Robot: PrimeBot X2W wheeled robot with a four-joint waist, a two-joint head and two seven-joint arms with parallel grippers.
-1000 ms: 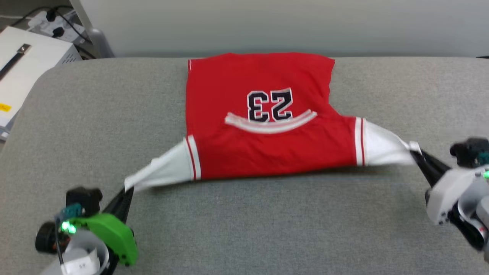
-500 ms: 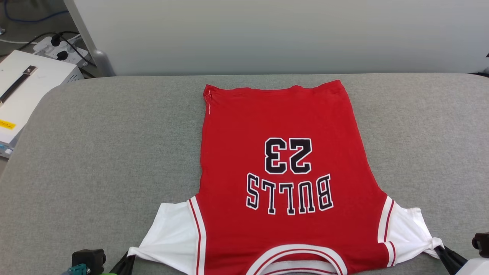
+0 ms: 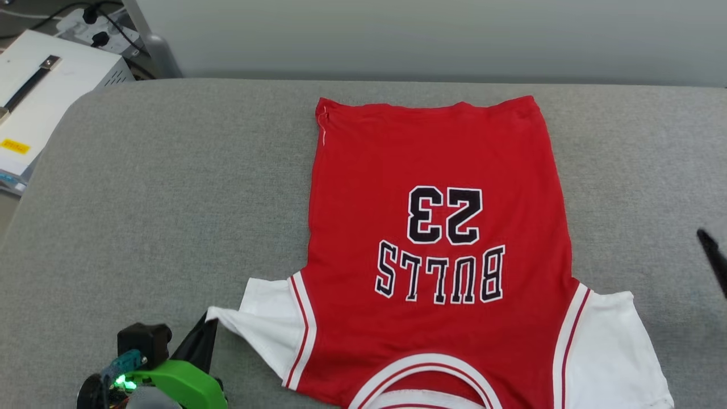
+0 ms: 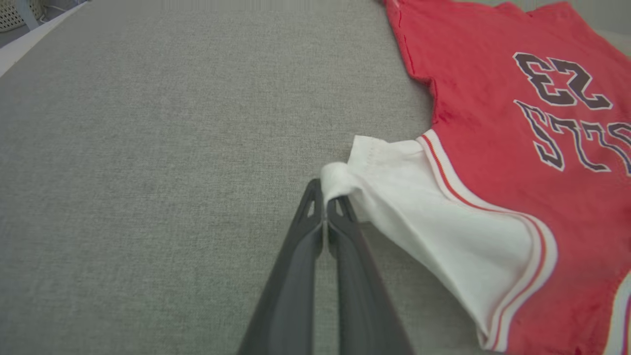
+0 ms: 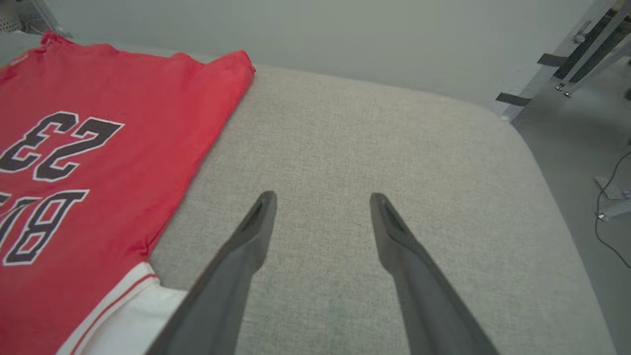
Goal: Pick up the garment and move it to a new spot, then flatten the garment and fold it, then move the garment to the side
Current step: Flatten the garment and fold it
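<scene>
Garment: a soft knit jersey, red in the body, with white short sleeves edged in red-white stripes and black, white-outlined "23" and "BULLS" lettering. It lies spread print-up and mostly flat on the counter, whose grey woven covering is finely textured and whose corners are rounded. The collar, a curved striped band, lies on the robot's side; the straight hem lies at the far side.

Left hand: the two long, dark, tapering fingers are pressed together, pinching the bunched corner of one white sleeve. The cloth rises in a ridge from the fingertips, and the red body spreads beyond and to the right of them.

Right hand: the fingers stand wide apart with nothing between them, over bare counter. The garment lies to their left, its other sleeve just beside the left finger; contact cannot be told.

A white box stands past the counter's corner, well apart from the left hand.
</scene>
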